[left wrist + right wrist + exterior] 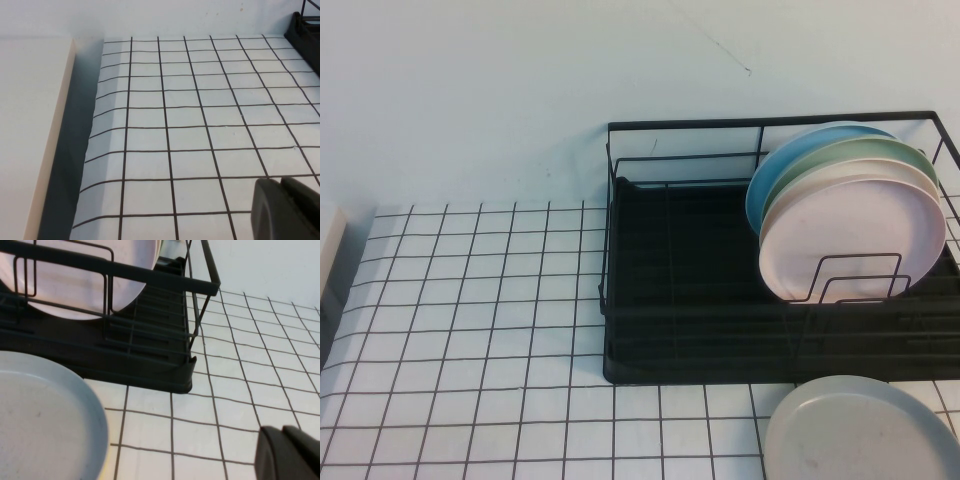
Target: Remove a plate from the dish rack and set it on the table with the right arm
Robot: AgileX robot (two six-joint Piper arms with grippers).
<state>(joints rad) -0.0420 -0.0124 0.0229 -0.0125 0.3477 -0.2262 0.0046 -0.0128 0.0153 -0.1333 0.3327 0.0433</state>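
Note:
The pale grey speckled plate (860, 430) lies flat on the gridded table (470, 330), just in front of the black dish rack (670, 330); it also shows in the right wrist view (45, 420). The rack (150, 365) holds a pale pink plate (850, 240), a green plate (860, 155) and a blue plate (790, 160), all upright. My right gripper (282, 430) is shut and empty, low over the table beside the grey plate and apart from it. My left gripper (280, 182) is shut and empty over the table's left part. Neither arm shows in the high view.
A pale beige slab (30, 140) lies along the table's left edge, with a gap between them; its corner shows in the high view (328, 250). The rack's corner (305, 30) shows in the left wrist view. A white wall stands behind.

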